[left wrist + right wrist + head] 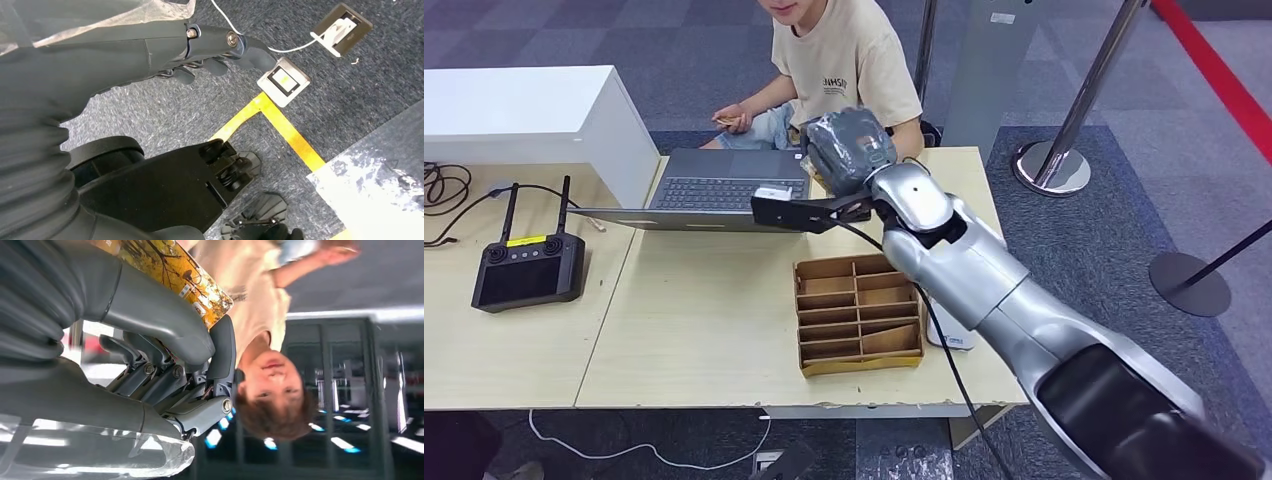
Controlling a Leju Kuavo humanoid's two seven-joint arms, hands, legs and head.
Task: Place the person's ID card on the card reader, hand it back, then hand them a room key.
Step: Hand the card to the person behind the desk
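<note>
One card [172, 270], printed with yellow foliage, sits pinched between the thick thumb and the dark fingers of our right hand [165, 360] in the right wrist view; whether it is the ID card or the room key we cannot tell. In the head view our right hand [849, 150] reaches to the upper centre of the frame, over the far edge of the table [704, 330], towards the person [839, 60] seated behind it — so we judge a handover is in hand. Our left hand [210, 52] hangs over the carpet, fingers loosely curled and holding nothing. The next move calls for holding the card steady within the person's reach and loosening the thumb only once they grip it; their own hand [734, 118] sits at the upper middle, beside the laptop [714, 185]. Open room lies right of the laptop; the cardboard divider tray [859, 315] at centre sits under our forearm — we should lift clear of it on the way back.
</note>
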